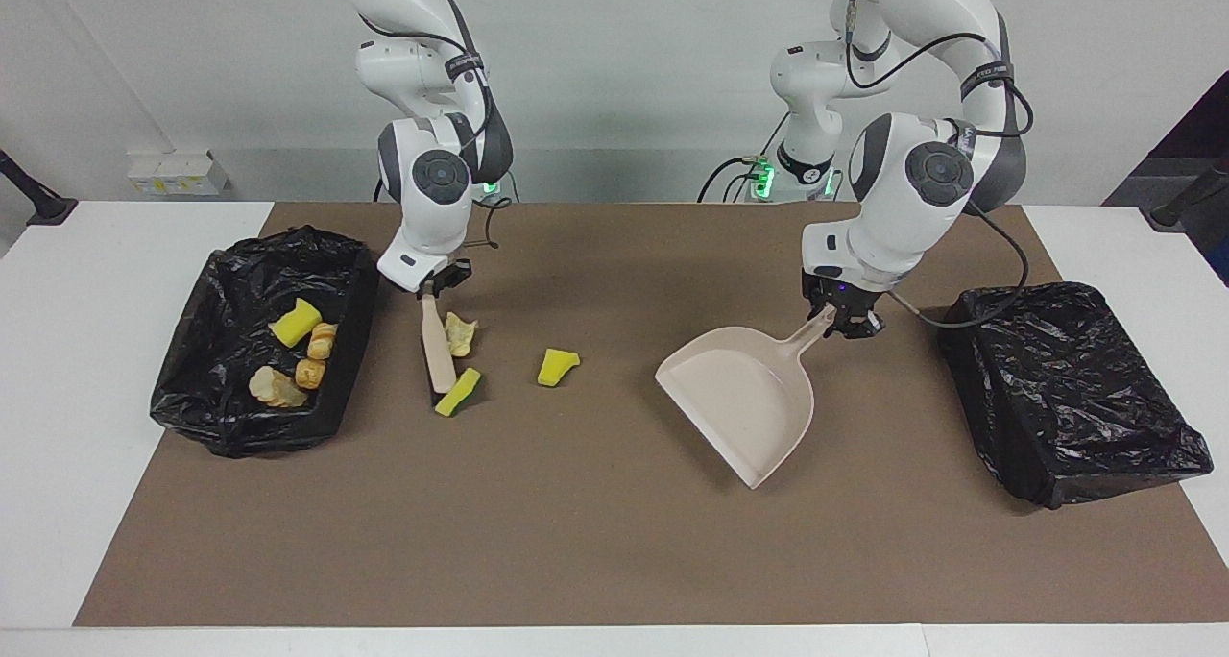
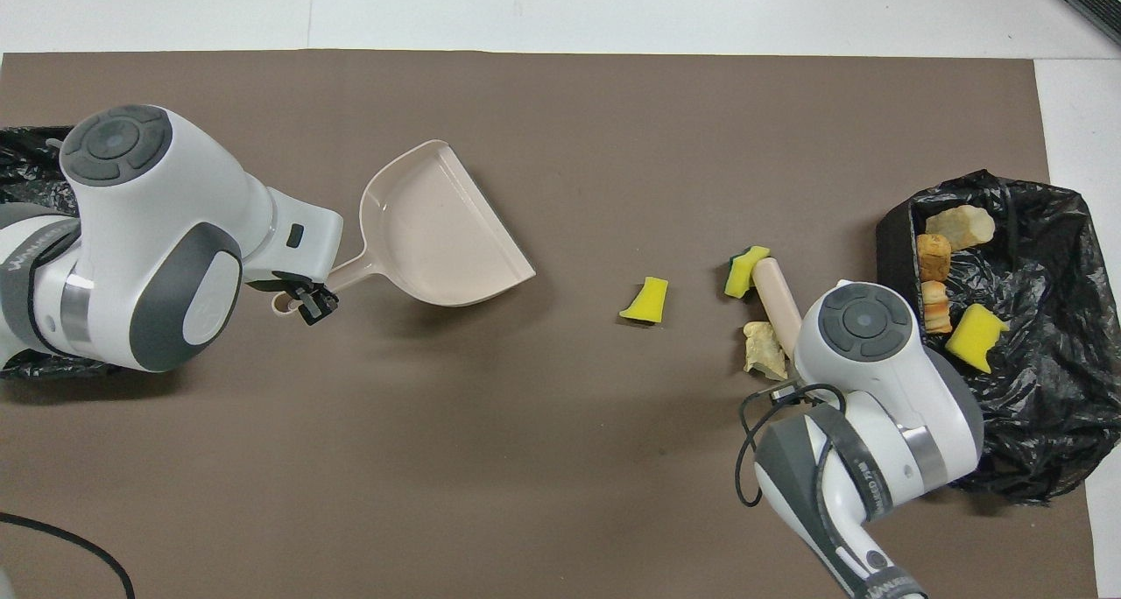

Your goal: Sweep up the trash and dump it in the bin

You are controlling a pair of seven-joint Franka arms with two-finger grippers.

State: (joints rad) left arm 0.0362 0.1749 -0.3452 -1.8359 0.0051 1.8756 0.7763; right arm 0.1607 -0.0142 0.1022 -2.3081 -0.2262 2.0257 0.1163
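1. We see our left gripper [image 1: 843, 319] clamped on the handle of the beige dustpan [image 1: 744, 400], which is held tilted over the brown mat [image 1: 614, 542] with its mouth turned toward the loose trash. The pan is empty.

2. Our right gripper [image 1: 440, 287] grips the top of the beige brush [image 1: 438, 345], whose lower end is on the mat, touching a green-backed yellow sponge [image 1: 459, 392].

3. Three pieces lie unswept on the mat: that sponge, a pale crumpled scrap [image 1: 460, 333] just beside the brush and nearer to the robots, and a yellow sponge wedge [image 1: 557, 366] between the brush and the dustpan.

4. The open bin [image 1: 206, 417] at the right arm's end, lined with black plastic, holds four pieces: a yellow sponge and three pale brownish lumps.

5. A second black-bagged bin [image 1: 1066, 388] sits at the left arm's end, near the dustpan; we cannot tell what it holds.

6. We judge the job barely begun: nothing is in the pan, the three pieces are well apart from its mouth, and sweeping, lifting and dumping all remain.
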